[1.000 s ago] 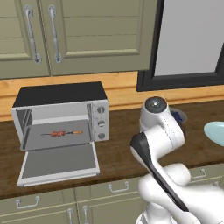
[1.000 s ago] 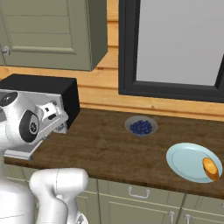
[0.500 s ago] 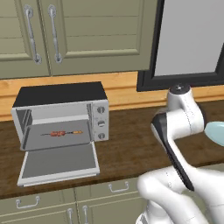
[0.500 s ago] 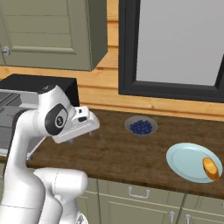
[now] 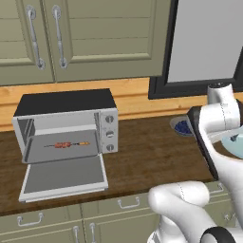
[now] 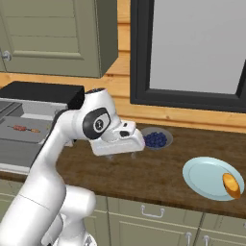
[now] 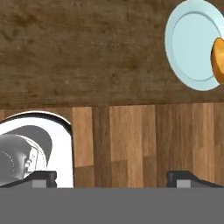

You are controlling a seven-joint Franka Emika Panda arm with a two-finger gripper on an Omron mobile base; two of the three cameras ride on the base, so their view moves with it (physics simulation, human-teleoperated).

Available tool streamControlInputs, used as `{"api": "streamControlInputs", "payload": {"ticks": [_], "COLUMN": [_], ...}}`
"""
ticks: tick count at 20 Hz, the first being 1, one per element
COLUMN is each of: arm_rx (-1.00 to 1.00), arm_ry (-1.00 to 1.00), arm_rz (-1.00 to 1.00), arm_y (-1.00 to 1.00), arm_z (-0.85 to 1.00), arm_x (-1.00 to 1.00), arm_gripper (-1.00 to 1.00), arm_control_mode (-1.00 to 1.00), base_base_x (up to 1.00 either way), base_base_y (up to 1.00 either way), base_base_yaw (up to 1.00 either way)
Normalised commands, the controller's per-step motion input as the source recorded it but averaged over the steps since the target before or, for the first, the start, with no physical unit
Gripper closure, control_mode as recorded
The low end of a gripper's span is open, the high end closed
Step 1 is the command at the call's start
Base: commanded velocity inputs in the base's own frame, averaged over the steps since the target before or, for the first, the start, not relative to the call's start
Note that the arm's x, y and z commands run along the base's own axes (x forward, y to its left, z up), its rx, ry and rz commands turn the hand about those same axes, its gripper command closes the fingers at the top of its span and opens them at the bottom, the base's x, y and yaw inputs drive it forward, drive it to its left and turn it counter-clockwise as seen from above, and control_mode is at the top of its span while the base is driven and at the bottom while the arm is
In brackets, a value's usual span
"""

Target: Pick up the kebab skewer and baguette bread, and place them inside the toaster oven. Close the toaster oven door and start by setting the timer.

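Since a second ago the arm has swung rightward along the counter, away from the toaster oven (image 5: 66,137) and toward the pale blue plate (image 6: 204,177); the oven, skewer and bread lie as they did.

The kebab skewer (image 5: 67,144) lies inside the oven cavity, its long axis running left to right, parallel to the oven's front. The toaster oven door (image 5: 64,177) hangs fully open, folded down flat over the wooden counter (image 5: 147,156) with its far edge close to the counter's front lip.

The baguette bread (image 6: 231,185) sits on the right side of the plate, touching its rim area, long axis running roughly from the back of the counter toward the front. In the hand view the bread (image 7: 218,60) shows as an orange end at the right edge, on the plate (image 7: 192,43).

The gripper (image 7: 111,178) has its jaws wide apart and holds nothing. The bread lies well apart from it, up and to the right in the hand view, with bare wood between. The bowl of blueberries (image 6: 154,139) stands just beyond the hand, near the back wall; open counter stretches between hand and plate
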Motion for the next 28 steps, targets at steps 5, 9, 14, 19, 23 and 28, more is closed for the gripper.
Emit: {"api": "streamControlInputs", "payload": {"ticks": [5, 9, 14, 19, 23, 28], "arm_rx": [0.00, 0.00, 0.00, 0.02, 0.05, 0.03], "arm_ry": [0.01, 0.04, 0.09, 0.00, -0.10, -0.18], "arm_rz": [-0.23, -0.15, -0.16, -0.07, 0.00, 0.00], "arm_y": [-1.00, -1.00, -1.00, -0.88, -0.51, -0.46], "arm_z": [0.00, 0.00, -0.15, -0.12, -0.35, -0.31], "arm_x": [-0.02, 0.01, 0.03, 0.02, 0.00, 0.03], "arm_gripper": [-1.00, -1.00, -1.00, -1.00, -1.00, -1.00], "arm_control_mode": [-1.00, -1.00, -1.00, -1.00, -1.00, -1.00], "base_base_x": [0.00, 0.00, 0.00, 0.00, 0.00, 0.00], "base_base_y": [0.00, 0.00, 0.00, 0.00, 0.00, 0.00], "base_base_yaw": [0.00, 0.00, 0.00, 0.00, 0.00, 0.00]}}
